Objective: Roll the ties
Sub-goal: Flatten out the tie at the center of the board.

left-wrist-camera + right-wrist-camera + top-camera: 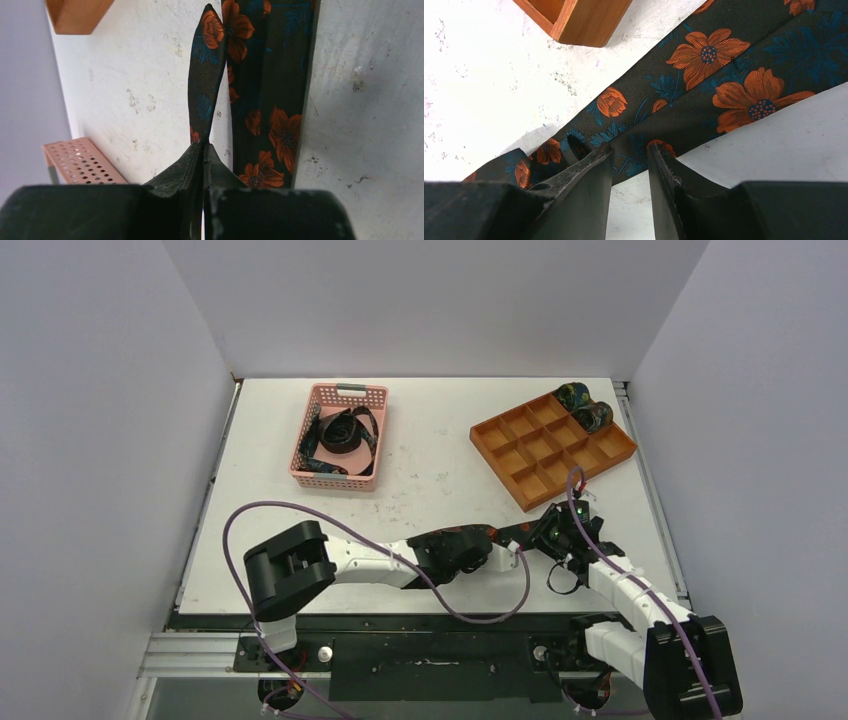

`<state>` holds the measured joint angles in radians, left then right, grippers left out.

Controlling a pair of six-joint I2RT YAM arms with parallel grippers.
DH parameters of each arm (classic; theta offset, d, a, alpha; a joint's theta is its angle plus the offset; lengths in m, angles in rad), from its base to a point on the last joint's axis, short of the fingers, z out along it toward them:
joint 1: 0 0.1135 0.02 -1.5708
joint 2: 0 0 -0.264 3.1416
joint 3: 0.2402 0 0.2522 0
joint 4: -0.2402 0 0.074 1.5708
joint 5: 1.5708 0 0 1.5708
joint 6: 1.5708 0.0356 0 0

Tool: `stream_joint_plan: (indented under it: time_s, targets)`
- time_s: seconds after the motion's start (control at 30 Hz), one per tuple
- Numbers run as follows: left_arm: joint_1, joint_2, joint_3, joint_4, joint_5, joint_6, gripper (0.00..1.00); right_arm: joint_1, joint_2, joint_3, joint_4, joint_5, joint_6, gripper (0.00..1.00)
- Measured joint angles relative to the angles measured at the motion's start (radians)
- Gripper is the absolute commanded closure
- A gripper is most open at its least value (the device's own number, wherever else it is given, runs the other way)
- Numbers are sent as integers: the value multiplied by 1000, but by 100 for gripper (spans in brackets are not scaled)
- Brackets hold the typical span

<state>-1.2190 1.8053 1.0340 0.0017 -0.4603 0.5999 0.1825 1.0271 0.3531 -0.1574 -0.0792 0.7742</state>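
A dark tie with orange flowers and blue leaves (pixel 512 534) lies as a flat strip near the table's front edge, between my two grippers. My left gripper (pixel 203 146) is shut on a raised fold of this tie (pixel 207 75); the rest of the strip (pixel 270 100) lies flat beside it. My right gripper (pixel 630 150) is open, its fingertips (pixel 604 152) at the tie's edge (pixel 704 85), with nothing between them. Two rolled ties (pixel 584 405) sit in the far corner compartments of the orange tray (pixel 520 455). More loose ties (pixel 345 435) lie in the pink basket (pixel 312 400).
The orange tray's near corner is close behind the right gripper (pixel 579 22) and shows in the left wrist view (pixel 75 15). The pink basket shows at the left of the left wrist view (pixel 80 160). White walls enclose the table on three sides.
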Motion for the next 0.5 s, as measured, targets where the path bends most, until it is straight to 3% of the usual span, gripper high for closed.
stream_joint_plan:
  time_s: [0.5]
  targets:
    - [-97,29,-32,97,-112,187,100,-27,-6,0,0,-10,4,65]
